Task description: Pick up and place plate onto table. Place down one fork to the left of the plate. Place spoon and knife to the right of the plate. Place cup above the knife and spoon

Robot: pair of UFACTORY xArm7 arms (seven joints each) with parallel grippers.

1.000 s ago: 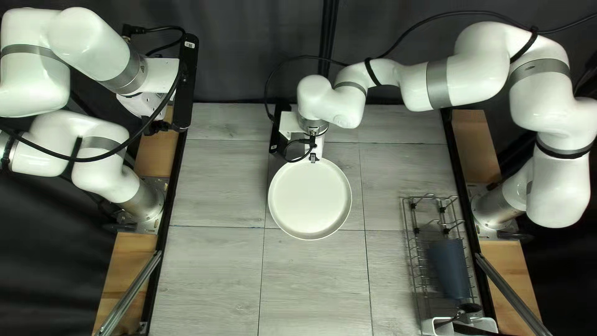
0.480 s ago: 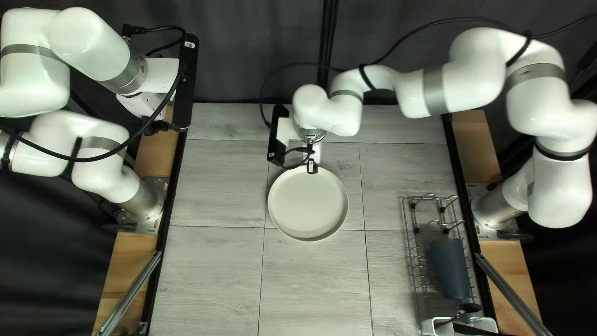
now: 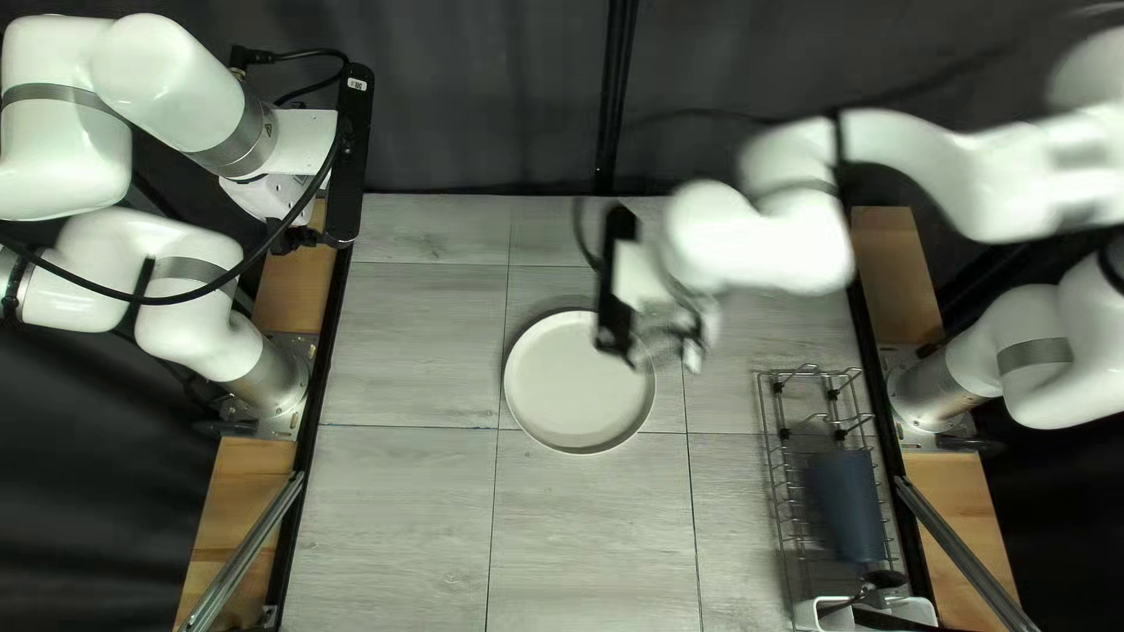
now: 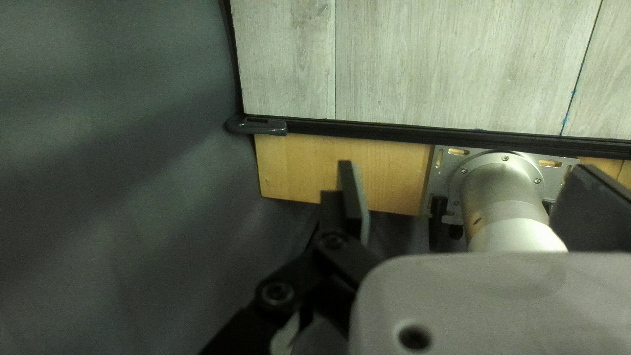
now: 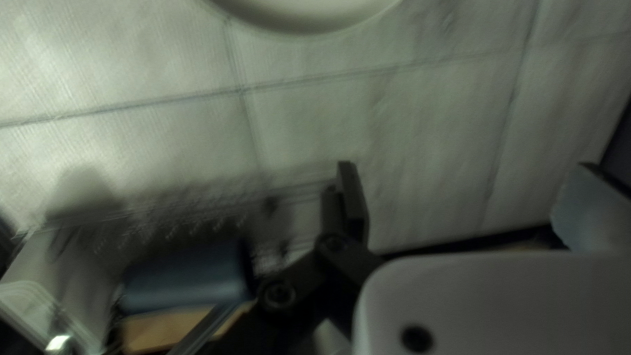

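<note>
The white plate (image 3: 574, 392) lies flat mid-table, its edge also showing ahead of my gripper as the plate (image 5: 312, 10) in the right wrist view. Blurred by motion, my right gripper (image 3: 693, 349) is above the table just right of the plate; my right gripper (image 5: 467, 204) is open and holds nothing. The blue-grey cup (image 3: 845, 503) lies in the wire rack. Cutlery (image 3: 881, 581) with a dark rounded end pokes from the white holder (image 3: 808, 613); its kinds cannot be told. Over the table's left edge is my left gripper (image 3: 307, 234); my left gripper (image 4: 470, 204) is open and empty.
The wire rack (image 3: 792, 533) stands along the table's right edge, near the front. A metal rail (image 3: 966, 562) runs just outside it. My left arm's base (image 4: 503, 204) is bolted to a wooden strip beside the table.
My right gripper first let go of the plate and then swung right, away from the plate's far rim. The plate was lowered slightly and now stays put. The left arm is unmoved.
</note>
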